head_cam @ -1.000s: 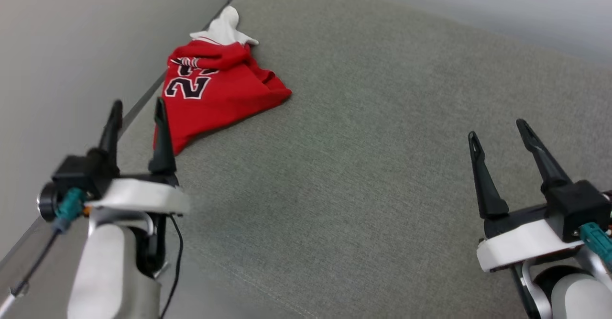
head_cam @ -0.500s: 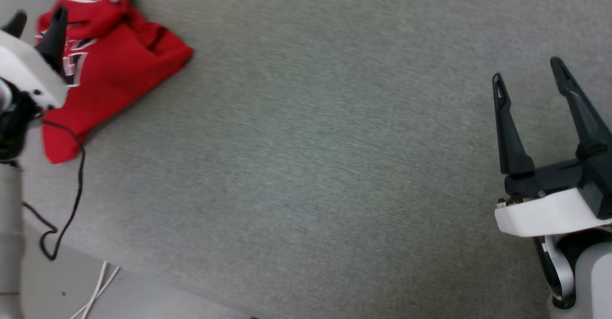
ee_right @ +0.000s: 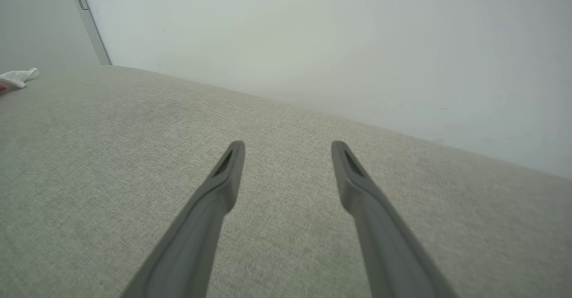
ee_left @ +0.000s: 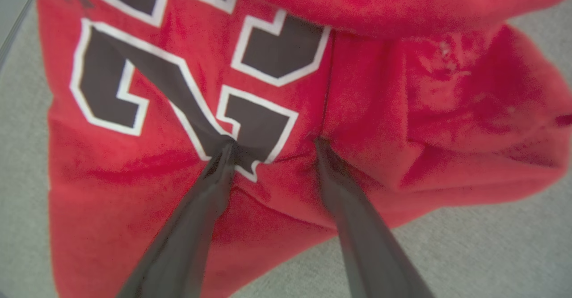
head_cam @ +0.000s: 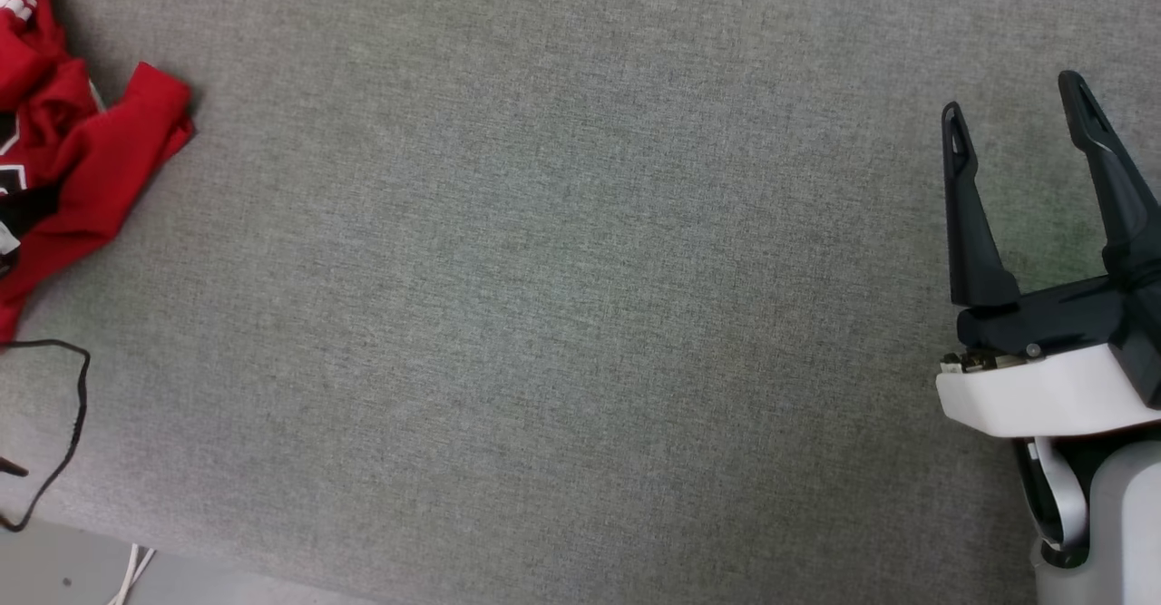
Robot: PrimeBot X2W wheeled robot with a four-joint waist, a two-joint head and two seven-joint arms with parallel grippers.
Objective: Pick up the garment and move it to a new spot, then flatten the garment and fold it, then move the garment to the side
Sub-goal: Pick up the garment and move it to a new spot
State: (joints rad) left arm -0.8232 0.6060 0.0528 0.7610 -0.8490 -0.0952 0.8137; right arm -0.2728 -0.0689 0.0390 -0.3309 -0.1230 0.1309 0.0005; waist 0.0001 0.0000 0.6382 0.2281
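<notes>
Left gripper (ee_left: pixel 274 142), newly on garment (ee_left: pixel 415 110)

Left gripper (ee_left: pixel 273 142) — fingers spread apart, both tips level. Right gripper (head_cam: pixel 1010 97) — fingers spread wide, pointing up the head view, tips leaning slightly left; its white wrist housing (head_cam: pixel 1043 396) and pale forearm (head_cam: pixel 1125 532) sit at lower right.

At my left gripper (ee_left: pixel 275 142) the garment (ee_left: pixel 402 110) is soft, matt knit cloth with smoother printed numerals. Beneath my right gripper (head_cam: pixel 1010 95), itself matt dark plastic, the upholstery (head_cam: pixel 544 269) looks like coarse woven cloth.
</notes>
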